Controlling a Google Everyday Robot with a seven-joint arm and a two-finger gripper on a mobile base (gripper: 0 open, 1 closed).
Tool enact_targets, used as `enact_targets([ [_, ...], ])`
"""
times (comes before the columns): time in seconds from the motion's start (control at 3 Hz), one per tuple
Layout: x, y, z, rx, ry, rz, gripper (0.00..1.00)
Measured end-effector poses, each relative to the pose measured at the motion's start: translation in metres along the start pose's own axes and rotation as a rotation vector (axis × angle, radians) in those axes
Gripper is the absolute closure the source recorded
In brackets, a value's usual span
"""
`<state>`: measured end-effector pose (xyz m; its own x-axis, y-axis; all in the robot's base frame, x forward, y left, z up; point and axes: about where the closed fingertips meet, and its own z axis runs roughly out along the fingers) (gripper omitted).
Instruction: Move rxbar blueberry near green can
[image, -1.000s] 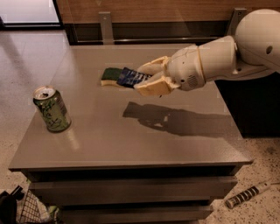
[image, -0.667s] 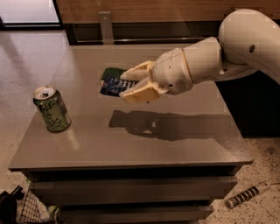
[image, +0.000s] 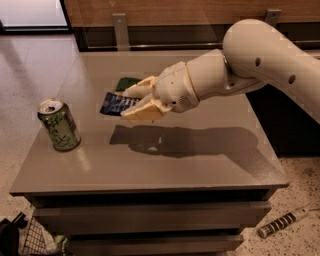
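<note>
The green can (image: 58, 124) stands upright near the left edge of the grey table (image: 200, 165), its top opened. My gripper (image: 131, 103) is shut on the rxbar blueberry (image: 115, 104), a dark blue wrapper with white lettering, and holds it in the air above the table. The bar sticks out to the left of the fingers, a short way right of the can and higher than it. The white arm reaches in from the upper right.
A green-and-yellow sponge (image: 127, 83) lies on the table behind the gripper, partly hidden by it. A wire basket (image: 30, 240) sits on the floor at lower left. A striped tool (image: 284, 222) lies on the floor at lower right.
My gripper has carried the bar leftward and a little toward the front, away from the sponge and closer to the can. The can has not moved.
</note>
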<state>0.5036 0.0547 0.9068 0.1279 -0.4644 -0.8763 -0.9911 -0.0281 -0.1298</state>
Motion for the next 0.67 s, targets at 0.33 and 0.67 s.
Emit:
enact_targets([
  [0.33, -0.004, 0.006, 0.028, -0.051, 0.021, -0.009, 1.0],
  [0.67, -0.003, 0.017, 0.048, -0.102, 0.055, -0.002, 1.0],
])
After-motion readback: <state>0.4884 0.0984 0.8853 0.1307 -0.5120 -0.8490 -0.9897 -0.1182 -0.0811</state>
